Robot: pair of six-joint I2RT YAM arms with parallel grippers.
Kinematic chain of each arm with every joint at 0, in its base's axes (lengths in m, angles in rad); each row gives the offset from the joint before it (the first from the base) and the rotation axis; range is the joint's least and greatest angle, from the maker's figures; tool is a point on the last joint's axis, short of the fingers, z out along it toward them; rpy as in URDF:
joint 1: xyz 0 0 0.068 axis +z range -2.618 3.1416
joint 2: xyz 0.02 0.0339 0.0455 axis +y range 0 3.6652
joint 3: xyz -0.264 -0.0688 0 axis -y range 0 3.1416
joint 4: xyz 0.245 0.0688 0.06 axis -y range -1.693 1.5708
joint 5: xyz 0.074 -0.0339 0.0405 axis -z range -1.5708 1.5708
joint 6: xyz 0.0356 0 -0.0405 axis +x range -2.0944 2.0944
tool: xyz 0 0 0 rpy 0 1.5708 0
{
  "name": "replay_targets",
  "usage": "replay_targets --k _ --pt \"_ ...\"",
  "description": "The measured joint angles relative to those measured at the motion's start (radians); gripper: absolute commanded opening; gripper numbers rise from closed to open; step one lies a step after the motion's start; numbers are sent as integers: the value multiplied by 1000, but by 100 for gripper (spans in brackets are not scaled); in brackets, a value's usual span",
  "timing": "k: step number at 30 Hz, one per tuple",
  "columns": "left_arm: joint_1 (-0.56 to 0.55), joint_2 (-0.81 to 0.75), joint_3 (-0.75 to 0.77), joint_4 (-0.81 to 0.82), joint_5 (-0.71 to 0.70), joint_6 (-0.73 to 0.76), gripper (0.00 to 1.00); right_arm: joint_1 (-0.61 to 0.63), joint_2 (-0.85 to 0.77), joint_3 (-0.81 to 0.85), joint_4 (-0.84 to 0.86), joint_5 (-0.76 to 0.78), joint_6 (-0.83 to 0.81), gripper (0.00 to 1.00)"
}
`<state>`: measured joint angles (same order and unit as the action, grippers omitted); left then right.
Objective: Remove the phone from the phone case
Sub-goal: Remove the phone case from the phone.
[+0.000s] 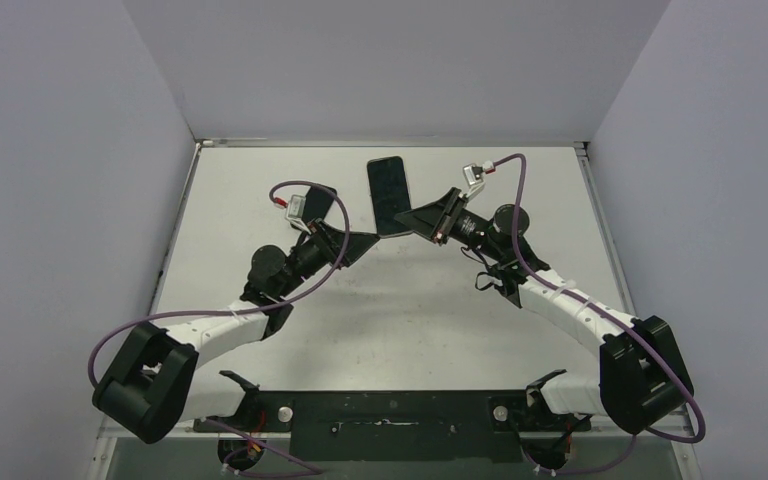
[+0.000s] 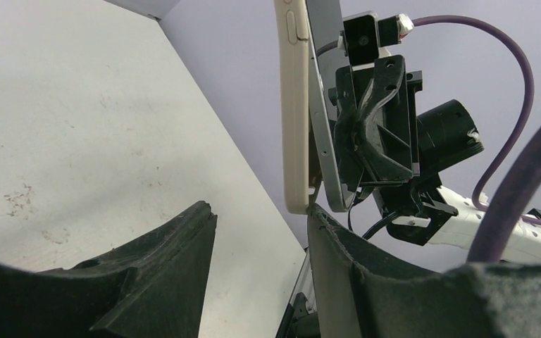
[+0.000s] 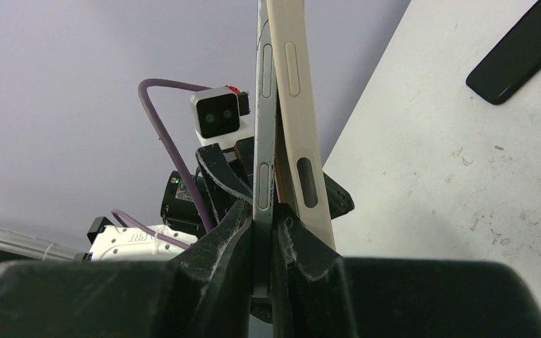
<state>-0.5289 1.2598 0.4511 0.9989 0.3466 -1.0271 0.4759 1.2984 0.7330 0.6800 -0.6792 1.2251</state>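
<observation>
Upper centre in the top view, the right tool (image 3: 262,218) clenches the slim grey metal-edged phone (image 3: 264,105), one end splayed from its smooth beige case (image 2: 294,105), while the left tool (image 2: 260,211) gapes beside the case's rounded corner.

Beige phone case (image 2: 294,120) upright, phone (image 2: 324,120) angled off it (gap widest below); left gripper (image 2: 259,215) spread.

A robotics lab cell is indicated: a white table (image 1: 410,330) is enclosed on three sides by plain pale walls (image 1: 390,60), and the left arm (image 1: 215,332) and right arm (image 1: 570,308), trailing purple cables (image 1: 190,315), are bolted to a black plate (image 1: 390,412).
</observation>
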Motion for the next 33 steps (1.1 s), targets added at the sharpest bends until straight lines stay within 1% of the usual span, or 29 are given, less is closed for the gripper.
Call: replay_targets --k 7,12,20,23,27,33 --pt "0 35 12 70 15 -31 48 4 0 0 10 -6 7 0" --pt "0 71 24 123 26 -55 43 10 0 0 26 -10 15 0" --pt "5 124 53 201 44 -95 27 17 0 0 30 -21 18 0" --pt "8 137 71 215 54 -102 18 17 0 0 33 -22 16 0" --pt "8 149 78 230 63 -115 1 17 0 0 30 -24 13 0" --pt "21 171 89 230 75 -117 0 17 0 0 28 -20 -2 0"
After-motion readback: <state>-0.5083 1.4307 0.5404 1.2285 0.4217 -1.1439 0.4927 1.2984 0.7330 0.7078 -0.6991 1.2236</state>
